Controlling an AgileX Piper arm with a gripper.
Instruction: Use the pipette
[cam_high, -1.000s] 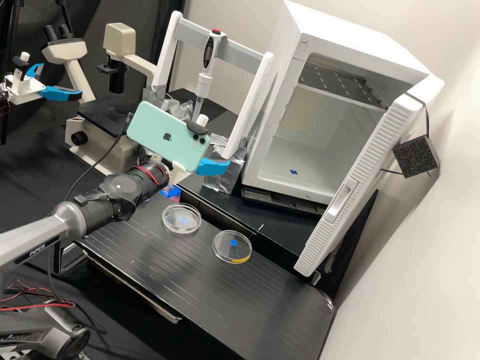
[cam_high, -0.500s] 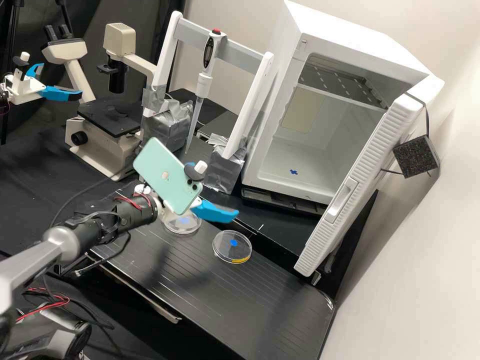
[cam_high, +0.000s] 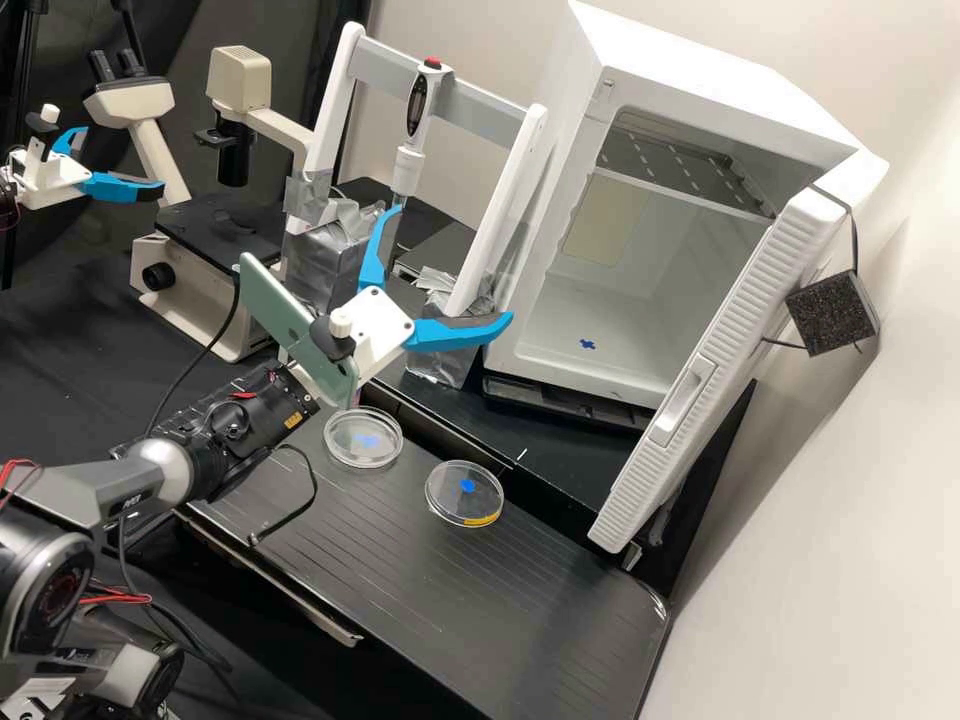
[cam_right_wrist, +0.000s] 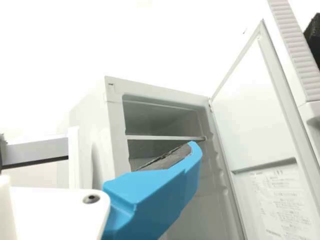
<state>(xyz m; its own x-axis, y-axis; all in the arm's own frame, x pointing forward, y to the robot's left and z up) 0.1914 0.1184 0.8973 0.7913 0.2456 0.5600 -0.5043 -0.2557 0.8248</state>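
The white pipette (cam_high: 416, 110) with a red button hangs upright from the crossbar of the white stand (cam_high: 515, 190). Below and in front of it, my gripper (cam_high: 452, 264) is open, its two blue fingers spread wide with nothing between them. One finger covers the pipette's lower tip. In the wrist view, one blue finger of the gripper (cam_right_wrist: 152, 197) crosses in front of the white cabinet (cam_right_wrist: 116, 145). Two clear round dishes, one (cam_high: 363, 437) left of the other (cam_high: 465, 493), lie on the black ridged board (cam_high: 420, 600).
The white cabinet (cam_high: 620, 340) stands with its door (cam_high: 715, 370) swung out beside the board. A microscope (cam_high: 210, 270) is at the back left, near a second arm's gripper (cam_high: 110, 185). Foil-wrapped blocks hold the stand's feet.
My gripper first dropped toward the dishes, then rose and turned, bringing both spread fingers into sight below the pipette. The pipette and dishes have stayed put.
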